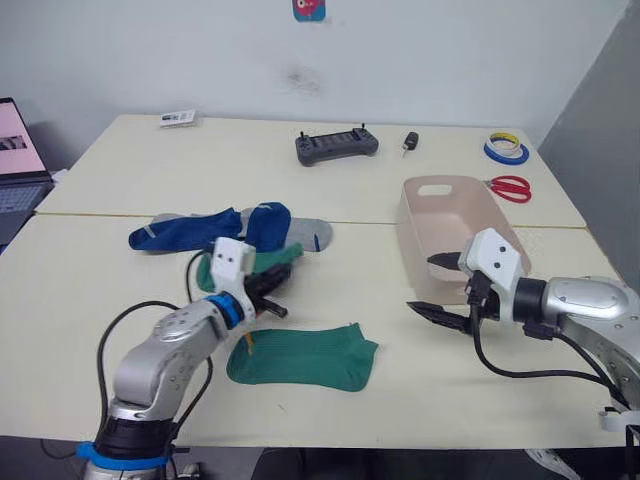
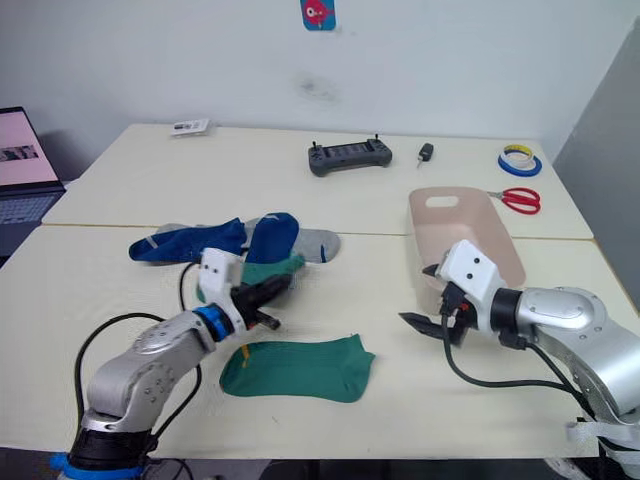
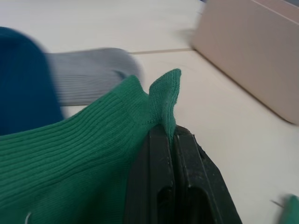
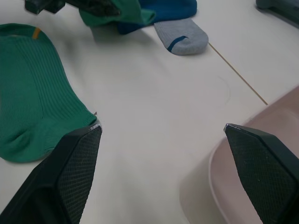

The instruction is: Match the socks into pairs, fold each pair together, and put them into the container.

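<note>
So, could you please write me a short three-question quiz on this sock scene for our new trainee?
1. True or false: the left gripper has its jaws shut on a soft green ribbed sock.
2. Which stands with jaws wide apart and nothing between them?
A. the left gripper
B. the right gripper
3. Fill in: the pale pinkish-beige rectangular plastic container holds ____ socks so far.

Key:
1. True. The wrist view shows the sock's toe end pinched between the closed jaws.
2. B. It hovers beside the container, near the second green sock lying flat on the table.
3. No. Its visible inside is bare, and the royal blue socks lie in the pile.
</note>
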Robot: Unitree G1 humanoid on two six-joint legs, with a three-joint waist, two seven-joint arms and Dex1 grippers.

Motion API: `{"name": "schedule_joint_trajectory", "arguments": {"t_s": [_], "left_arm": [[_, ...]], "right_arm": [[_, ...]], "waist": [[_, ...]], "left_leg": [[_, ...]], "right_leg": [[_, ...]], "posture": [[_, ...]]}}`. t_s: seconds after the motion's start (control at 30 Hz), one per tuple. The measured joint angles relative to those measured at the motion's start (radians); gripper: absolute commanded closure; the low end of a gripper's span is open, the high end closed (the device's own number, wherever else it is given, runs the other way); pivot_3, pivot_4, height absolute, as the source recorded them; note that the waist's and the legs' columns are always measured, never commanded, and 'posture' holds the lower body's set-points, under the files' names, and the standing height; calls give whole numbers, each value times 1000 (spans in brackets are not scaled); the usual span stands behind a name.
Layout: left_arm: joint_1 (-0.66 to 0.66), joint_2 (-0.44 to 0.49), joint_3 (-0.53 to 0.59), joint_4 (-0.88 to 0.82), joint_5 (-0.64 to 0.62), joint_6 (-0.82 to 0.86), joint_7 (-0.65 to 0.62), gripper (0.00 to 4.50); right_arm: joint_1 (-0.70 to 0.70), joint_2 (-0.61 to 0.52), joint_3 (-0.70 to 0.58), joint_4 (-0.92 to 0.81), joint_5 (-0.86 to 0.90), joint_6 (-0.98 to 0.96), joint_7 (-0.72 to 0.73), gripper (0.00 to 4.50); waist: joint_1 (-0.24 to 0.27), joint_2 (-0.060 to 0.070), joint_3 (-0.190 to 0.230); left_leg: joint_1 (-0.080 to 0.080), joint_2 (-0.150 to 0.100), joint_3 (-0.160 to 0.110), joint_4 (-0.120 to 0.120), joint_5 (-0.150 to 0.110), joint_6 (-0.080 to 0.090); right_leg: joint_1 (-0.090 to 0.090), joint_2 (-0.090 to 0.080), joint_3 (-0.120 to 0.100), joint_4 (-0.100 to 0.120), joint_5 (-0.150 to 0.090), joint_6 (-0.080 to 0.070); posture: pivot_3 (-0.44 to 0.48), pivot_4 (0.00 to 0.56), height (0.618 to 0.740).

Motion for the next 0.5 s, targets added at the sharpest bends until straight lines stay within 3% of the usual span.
{"name": "schedule_joint_trajectory", "arguments": {"t_s": [0.2, 0.33, 0.5], "left_arm": [[-34, -49, -120, -37, 23, 60, -3, 4479], [-78, -121, -158, 33, 67, 60, 14, 4479], [-95, -131, -159, 78, 103, 59, -8, 3222]], "right_arm": [[10, 0, -15, -24, 9, 19, -11, 0], [10, 0, -16, -25, 10, 25, -14, 0], [10, 0, -16, -25, 10, 27, -15, 0]], "waist": [[2, 1, 0], [2, 1, 0], [2, 1, 0]], "left_leg": [[0, -1, 0, 0, 0, 0], [0, -1, 0, 0, 0, 0], [0, -1, 0, 0, 0, 0]], "right_leg": [[1, 0, 0, 0, 0, 0], [1, 1, 0, 0, 0, 0], [1, 1, 0, 0, 0, 0]], "posture": [[0, 150, 740], [0, 150, 740], [0, 150, 740]]}}
